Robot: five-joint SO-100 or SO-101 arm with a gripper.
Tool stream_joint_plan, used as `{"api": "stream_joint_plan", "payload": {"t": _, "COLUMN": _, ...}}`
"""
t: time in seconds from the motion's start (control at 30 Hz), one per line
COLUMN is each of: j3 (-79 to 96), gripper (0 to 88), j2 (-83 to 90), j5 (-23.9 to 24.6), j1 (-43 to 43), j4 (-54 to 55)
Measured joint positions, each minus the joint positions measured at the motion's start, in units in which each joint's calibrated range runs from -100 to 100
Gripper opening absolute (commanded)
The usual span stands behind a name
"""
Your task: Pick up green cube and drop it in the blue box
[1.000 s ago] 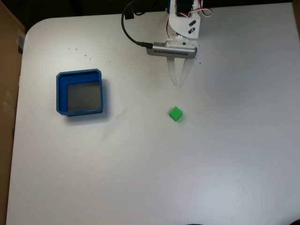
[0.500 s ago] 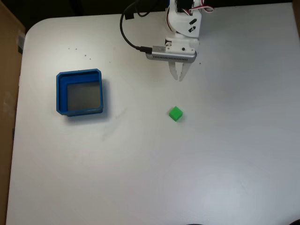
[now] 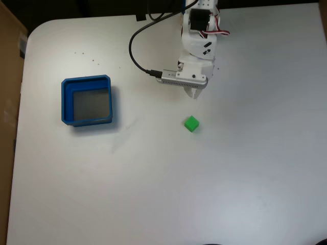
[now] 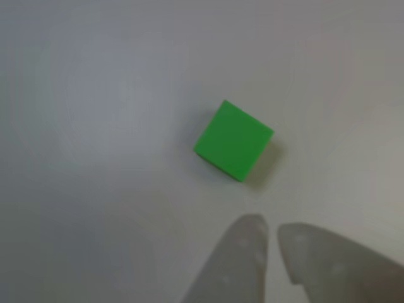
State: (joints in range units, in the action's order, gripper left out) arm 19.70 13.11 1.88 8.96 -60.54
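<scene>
Approach stage: the robot's hand (image 4: 270, 237), fingers nearly together and holding nothing, hovers at twelve o'clock of the green cube (image 3: 191, 123), which sits alone on the white counter (image 3: 230, 173). The blue box (image 3: 88, 100) waits well apart at nine o'clock. Next, the fingers likely must spread and descend around the cube.

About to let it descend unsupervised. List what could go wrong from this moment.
1. The translucent jaws sit nearly closed; unless they open, they may push the small bright green cube away.
2. The cube lies rotated relative to the gripper, so a grasp could land on corners and slip.
3. The square blue plastic tray is far across the white table, so a weak grip could drop it.
</scene>
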Motion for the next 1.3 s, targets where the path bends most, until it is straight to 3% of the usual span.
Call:
{"api": "stream_joint_plan", "payload": {"t": 0.53, "j3": -9.40, "gripper": 0.6, "j2": -14.98, "j5": 8.79, "j1": 0.00, "j4": 0.00}}
{"api": "stream_joint_plan", "payload": {"t": 1.3, "j3": -9.40, "gripper": 0.7, "j2": -14.98, "j5": 9.43, "j1": 2.20, "j4": 0.00}}
